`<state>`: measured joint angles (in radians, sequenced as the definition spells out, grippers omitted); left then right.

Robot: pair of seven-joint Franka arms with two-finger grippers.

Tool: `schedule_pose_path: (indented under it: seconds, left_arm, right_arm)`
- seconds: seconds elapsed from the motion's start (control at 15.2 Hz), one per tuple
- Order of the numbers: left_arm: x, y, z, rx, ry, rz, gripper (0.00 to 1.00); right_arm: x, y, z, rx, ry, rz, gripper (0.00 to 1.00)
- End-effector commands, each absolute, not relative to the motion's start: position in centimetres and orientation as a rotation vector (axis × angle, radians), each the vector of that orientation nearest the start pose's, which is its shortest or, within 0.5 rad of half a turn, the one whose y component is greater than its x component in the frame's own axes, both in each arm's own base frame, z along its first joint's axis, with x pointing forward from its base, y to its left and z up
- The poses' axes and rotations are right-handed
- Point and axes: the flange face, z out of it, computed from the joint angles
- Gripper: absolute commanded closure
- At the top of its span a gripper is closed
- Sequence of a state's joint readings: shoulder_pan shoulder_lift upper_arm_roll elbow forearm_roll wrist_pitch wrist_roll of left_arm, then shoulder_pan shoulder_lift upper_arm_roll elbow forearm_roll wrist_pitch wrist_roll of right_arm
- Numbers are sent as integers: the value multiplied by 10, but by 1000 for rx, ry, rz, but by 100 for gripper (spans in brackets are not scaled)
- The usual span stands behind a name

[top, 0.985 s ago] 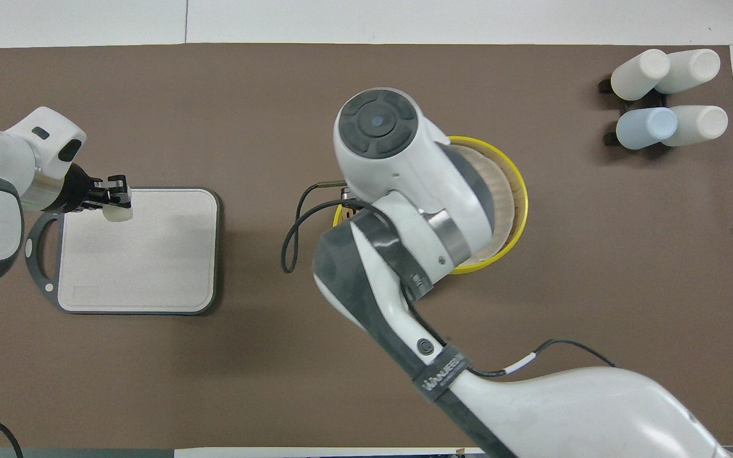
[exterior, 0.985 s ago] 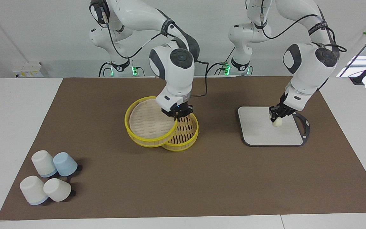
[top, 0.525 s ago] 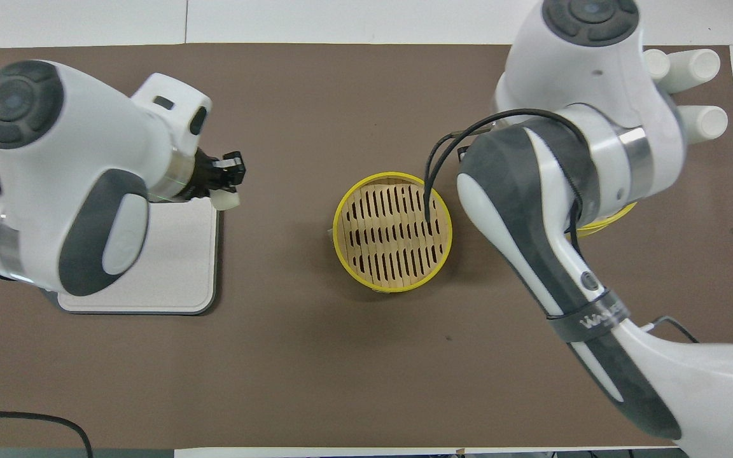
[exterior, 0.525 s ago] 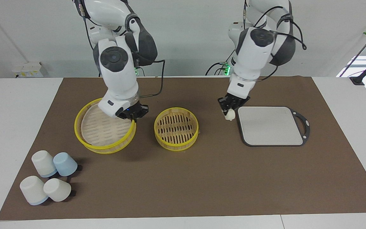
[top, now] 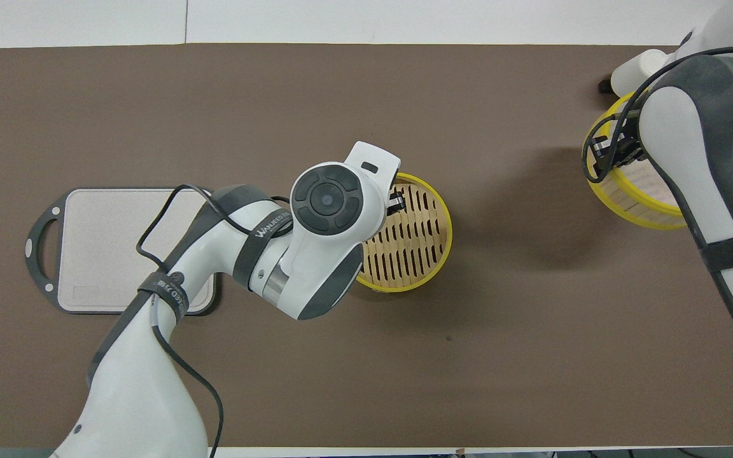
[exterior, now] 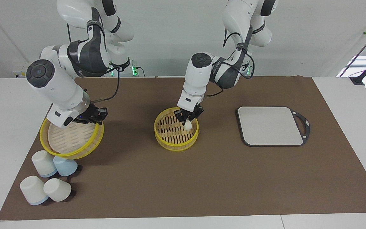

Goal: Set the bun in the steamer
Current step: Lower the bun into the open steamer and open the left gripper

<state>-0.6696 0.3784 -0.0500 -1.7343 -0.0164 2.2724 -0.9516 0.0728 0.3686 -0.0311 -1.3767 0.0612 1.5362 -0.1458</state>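
Facing view: left end effector above the steamer, clenched on the bun, which hangs at the rim side toward the left arm's end of the bench; cannot tell whether bun already rests on the slats or sits just above them. Right end effector clamped on the rim of the steamer lid, held tilted over the mat close to the cluster of cups, one edge of the lid almost over the nearest cups. Grey board lying bare toward the left arm's end. Best handling, as a judgement: lower until the bun bears on the slats, then part the fingers gently and lift straight up, so soft dough neither sticks nor rolls; better still to nudge toward the basket's middle first, since so close to the wall leaves little room. Lid to be kept well apart from the basket and off the cups meanwhile. Overhead view: left wrist covering much of the steamer, only a finger tip showing over the slats, bun hidden beneath. Right arm at the picture's edge with the lid under it; grip itself not readable here.
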Motion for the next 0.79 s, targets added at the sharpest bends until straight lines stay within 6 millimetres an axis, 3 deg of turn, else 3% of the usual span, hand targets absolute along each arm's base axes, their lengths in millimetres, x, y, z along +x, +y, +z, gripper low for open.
schedule_pose_path:
  seconds: [0.0, 0.13, 0.2, 0.33, 0.39, 0.59, 0.72]
  left_arm:
    - [492, -453, 352, -3242, -396, -177, 73]
    - [490, -455, 344, -3231, -389, -184, 70]
    - [487, -456, 343, -3229, -385, -182, 59]
    - [486, -457, 344, -3226, -382, -180, 16]
    - [486, -457, 344, -3225, -382, -178, 0]
    - [495, -442, 368, -3220, -406, -188, 0]
    - [510, -404, 409, -3197, -473, -187, 0]
  right_arm:
    - [633, 57, 501, -3037, -327, 302, 100]
    - [633, 63, 500, -3037, -337, 303, 100]
    - [633, 63, 500, -3037, -337, 303, 100]
    - [633, 65, 500, -3037, -341, 300, 100]
    - [633, 64, 500, -3038, -339, 300, 100]
    - [633, 67, 501, -3037, -341, 294, 100]
    - [633, 92, 503, -3050, -294, 274, 100]
